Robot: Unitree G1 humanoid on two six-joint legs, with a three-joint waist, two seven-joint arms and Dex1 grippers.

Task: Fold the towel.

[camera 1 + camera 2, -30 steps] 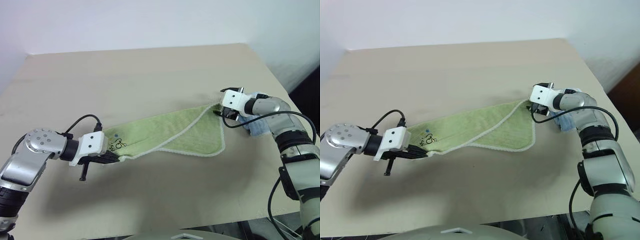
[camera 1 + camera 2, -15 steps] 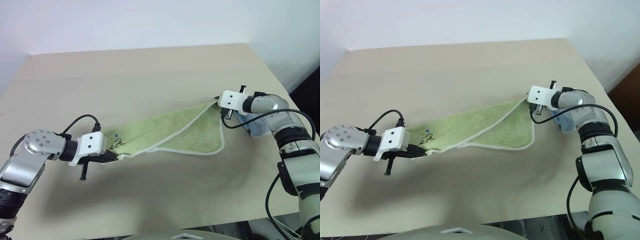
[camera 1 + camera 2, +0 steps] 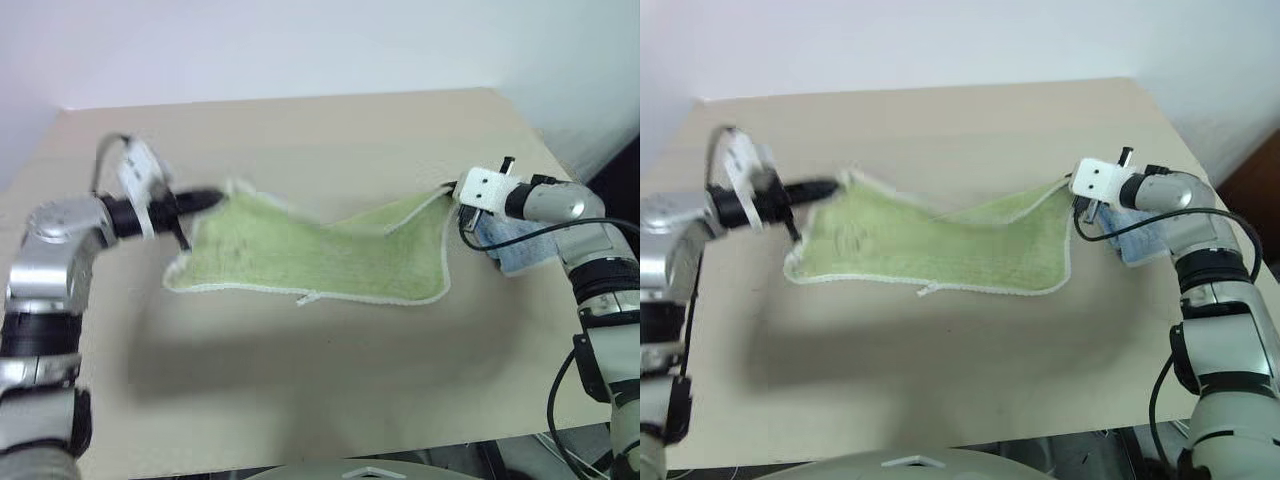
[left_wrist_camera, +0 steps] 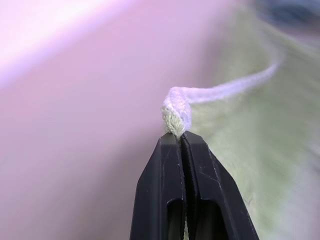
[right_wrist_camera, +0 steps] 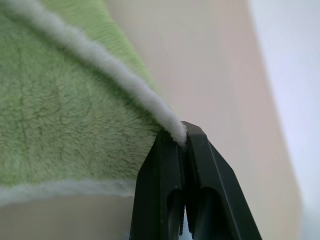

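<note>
The light green towel (image 3: 310, 255) with white edging hangs spread between both grippers above the table, its lower edge sagging toward the tabletop. At the left, my left gripper (image 3: 212, 198) is shut on one upper corner; the left wrist view has that white-edged corner (image 4: 176, 111) pinched at the black fingertips (image 4: 170, 150). At the right, my right gripper (image 3: 452, 196) is shut on the other upper corner, and the right wrist view shows the towel's edging (image 5: 170, 127) clamped between its fingers (image 5: 197, 150).
The beige table (image 3: 300, 400) runs well past the towel to the front and back. A smaller light blue towel (image 3: 515, 250) lies under my right forearm near the table's right edge.
My left gripper has swung up and away from the front of the table with its corner, spreading the towel open in the air. The right gripper shut on its corner and rose slightly.
</note>
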